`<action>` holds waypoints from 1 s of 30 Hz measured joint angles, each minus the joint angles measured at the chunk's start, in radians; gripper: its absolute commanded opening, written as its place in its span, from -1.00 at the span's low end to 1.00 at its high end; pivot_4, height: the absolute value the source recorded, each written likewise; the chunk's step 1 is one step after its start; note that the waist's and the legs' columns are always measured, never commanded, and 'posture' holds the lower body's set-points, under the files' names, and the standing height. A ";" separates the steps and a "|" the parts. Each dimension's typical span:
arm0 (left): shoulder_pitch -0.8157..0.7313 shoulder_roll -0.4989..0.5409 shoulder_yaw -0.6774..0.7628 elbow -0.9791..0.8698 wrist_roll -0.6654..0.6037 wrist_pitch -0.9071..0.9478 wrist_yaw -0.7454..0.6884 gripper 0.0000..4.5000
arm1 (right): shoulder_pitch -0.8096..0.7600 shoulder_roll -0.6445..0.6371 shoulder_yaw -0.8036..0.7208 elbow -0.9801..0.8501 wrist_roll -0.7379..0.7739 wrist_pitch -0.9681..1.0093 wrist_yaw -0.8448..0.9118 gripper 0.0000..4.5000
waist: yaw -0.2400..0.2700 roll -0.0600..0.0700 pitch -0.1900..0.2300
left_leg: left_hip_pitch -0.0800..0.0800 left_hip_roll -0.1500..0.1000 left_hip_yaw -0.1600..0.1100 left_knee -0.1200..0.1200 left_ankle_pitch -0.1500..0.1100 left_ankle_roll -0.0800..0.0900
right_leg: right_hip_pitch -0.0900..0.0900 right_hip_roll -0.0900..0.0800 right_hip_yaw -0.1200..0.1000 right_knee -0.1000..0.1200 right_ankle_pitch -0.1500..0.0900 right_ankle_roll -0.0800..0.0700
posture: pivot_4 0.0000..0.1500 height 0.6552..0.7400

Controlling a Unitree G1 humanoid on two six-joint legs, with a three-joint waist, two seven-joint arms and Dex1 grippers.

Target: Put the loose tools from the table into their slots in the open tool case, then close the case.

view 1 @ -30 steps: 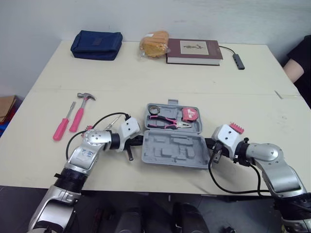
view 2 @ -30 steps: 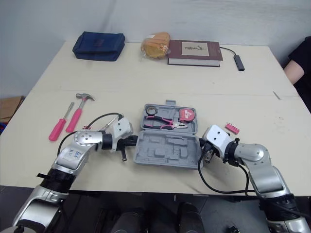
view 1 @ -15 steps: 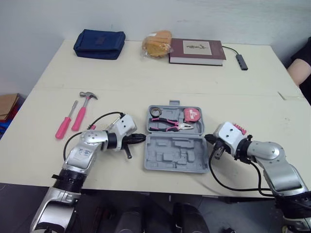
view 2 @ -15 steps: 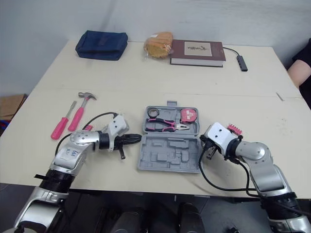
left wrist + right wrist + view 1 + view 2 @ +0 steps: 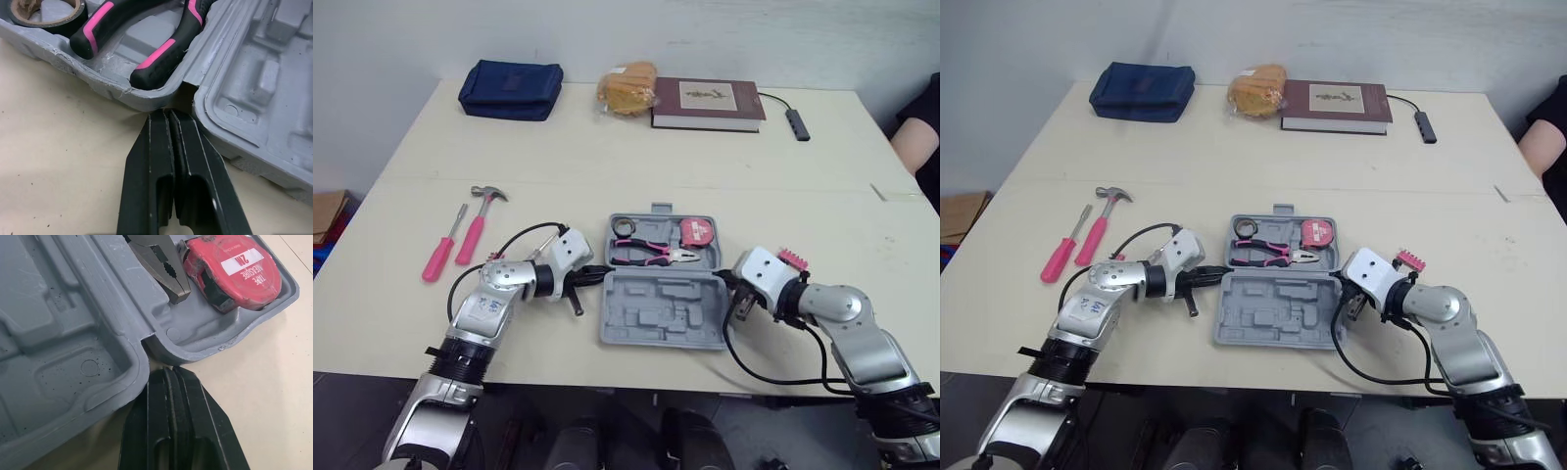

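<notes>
Neither gripper has shifted much over the last half second; both stay at the hinge line. The left gripper [image 5: 166, 115] has its jaws pressed together, tips at the notch where the two halves of the tool case [image 5: 662, 315] meet. The right gripper [image 5: 168, 372], jaws likewise pressed together, points into the matching notch at the opposite end. Between them the grey moulded case lies open flat. Its half beyond the jaws holds a tape roll [image 5: 625, 226], pink-handled pliers [image 5: 651, 255] and a red tape measure [image 5: 699, 231] marked 2M; the nearer half shows bare recesses. Just beside the right gripper lies a pink bit holder [image 5: 791, 258]. Well beyond the left gripper, a hammer [image 5: 475, 227] and a screwdriver [image 5: 442, 253] lie side by side.
</notes>
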 measured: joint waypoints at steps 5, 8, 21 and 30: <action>-0.001 0.013 -0.016 -0.004 0.001 -0.009 -0.054 -0.98 | 0.053 -0.025 -0.011 -0.056 0.001 0.001 0.010 -1.00 | 0.002 0.000 0.000 | 0.000 0.000 0.000 -0.001 0.000 0.000 | 0.000 0.000 0.000 -0.001 0.000 0.000 | 1.00 1.00; 0.017 0.022 -0.023 -0.046 0.000 0.013 -0.063 -0.98 | 0.091 -0.043 -0.023 -0.094 0.007 0.005 0.022 -1.00 | 0.003 0.000 0.000 | 0.000 0.000 0.000 -0.001 0.000 0.000 | 0.000 0.000 0.000 -0.001 0.000 0.000 | 1.00 1.00; 0.115 0.072 -0.005 -0.139 -0.001 -0.034 -0.062 -0.98 | 0.174 -0.056 -0.055 -0.138 0.035 -0.035 0.040 -1.00 | 0.002 0.000 0.000 | 0.000 0.000 0.000 -0.002 0.000 0.000 | 0.000 -0.001 0.000 -0.002 0.000 0.000 | 1.00 1.00; 0.308 0.186 0.364 -0.024 -0.222 -0.244 -0.181 0.22 | 0.560 -0.049 -0.496 -0.259 0.306 -0.199 0.156 0.17 | 0.004 0.001 0.001 | 0.001 0.002 -0.001 -0.005 -0.001 -0.001 | 0.001 -0.003 0.000 -0.005 0.000 -0.001 | 1.00 1.00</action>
